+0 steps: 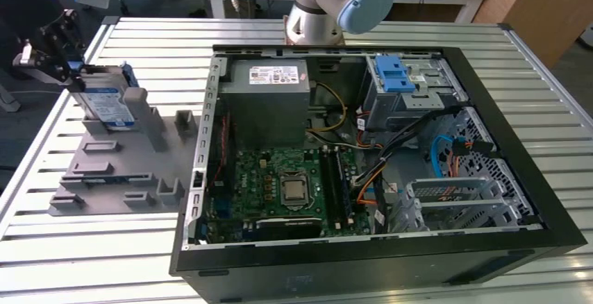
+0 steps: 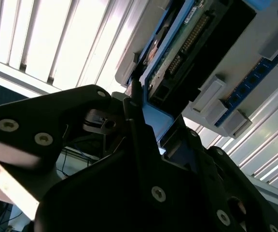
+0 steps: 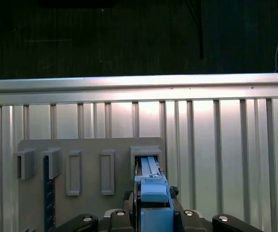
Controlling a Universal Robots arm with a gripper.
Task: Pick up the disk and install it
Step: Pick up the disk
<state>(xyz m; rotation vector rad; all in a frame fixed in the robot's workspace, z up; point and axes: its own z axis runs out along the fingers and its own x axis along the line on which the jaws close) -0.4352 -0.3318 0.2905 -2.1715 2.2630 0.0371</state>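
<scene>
The disk (image 1: pixel 105 104), a silver hard drive with a blue-and-white label and a blue bracket, stands on edge in a slot at the far end of the grey slotted stand (image 1: pixel 121 172), at the exterior view's left. My gripper (image 1: pixel 76 73) is at the disk's upper edge and appears shut on it. In the first wrist view the disk (image 3: pixel 151 191) shows edge-on, with its blue bracket between the black fingers (image 3: pixel 177 212). The second wrist view shows the disk's circuit-board side (image 2: pixel 189 41) just beyond a black finger (image 2: pixel 136 111).
An open black computer case (image 1: pixel 519 179) lies on the slatted metal table (image 1: pixel 102 255), to the right of the stand. Inside it are a grey power supply (image 1: pixel 269 103), a green motherboard (image 1: pixel 287 186) and a drive bay with a blue latch (image 1: pixel 396 78). The arm's base (image 1: pixel 320 12) stands behind the case.
</scene>
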